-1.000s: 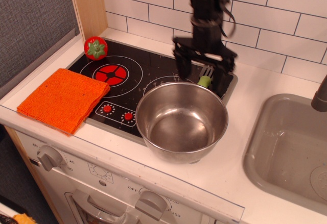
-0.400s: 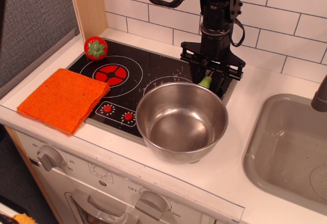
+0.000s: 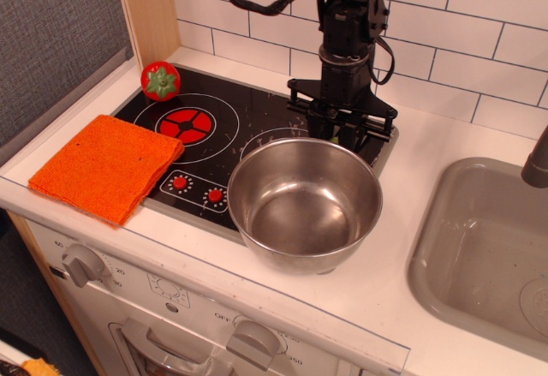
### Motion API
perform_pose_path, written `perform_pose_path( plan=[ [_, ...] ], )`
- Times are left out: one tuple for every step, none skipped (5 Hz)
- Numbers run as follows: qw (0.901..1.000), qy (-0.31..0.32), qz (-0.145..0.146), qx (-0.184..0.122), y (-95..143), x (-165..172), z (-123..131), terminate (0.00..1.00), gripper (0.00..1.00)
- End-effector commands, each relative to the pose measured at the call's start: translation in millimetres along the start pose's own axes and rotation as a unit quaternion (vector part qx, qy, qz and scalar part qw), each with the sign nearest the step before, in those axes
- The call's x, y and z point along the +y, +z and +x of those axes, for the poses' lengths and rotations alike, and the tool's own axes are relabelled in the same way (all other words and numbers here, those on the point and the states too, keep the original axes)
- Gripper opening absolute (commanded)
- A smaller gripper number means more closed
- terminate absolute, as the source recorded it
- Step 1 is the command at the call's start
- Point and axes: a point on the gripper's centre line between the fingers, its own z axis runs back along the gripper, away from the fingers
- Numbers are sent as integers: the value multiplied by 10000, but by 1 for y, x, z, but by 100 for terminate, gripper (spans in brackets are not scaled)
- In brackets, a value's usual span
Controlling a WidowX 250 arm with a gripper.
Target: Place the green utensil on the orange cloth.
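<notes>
The robot's hand (image 3: 343, 131) sits low behind the steel bowl (image 3: 305, 201), apparently pinching the green utensil (image 3: 345, 139), barely visible there. The orange cloth (image 3: 106, 165), far left, lies bare; carrying remains.

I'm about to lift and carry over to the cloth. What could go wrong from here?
1. The gripper almost hides the green utensil behind the steel bowl, so I cannot tell how firm the grasp is; it may slip on lifting.
2. The bowl's rim sits right in front of the fingers; a low move could knock it.
3. The orange cloth lies at the far left; a weak hold could drop the utensil on the way.
</notes>
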Motion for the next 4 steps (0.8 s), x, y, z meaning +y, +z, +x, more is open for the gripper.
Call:
perform_pose_path(
  plan=[
    [9960, 61, -63, -890, 76, 8, 12, 0, 0],
    [9924, 121, -118, -1221, 104, 30, 0, 0, 0],
    [9894, 280, -89, -1422, 119, 61, -25, 0, 0],
    [9864, 510, -16, -1561, 124, 108, -60, 0, 0]
  ],
)
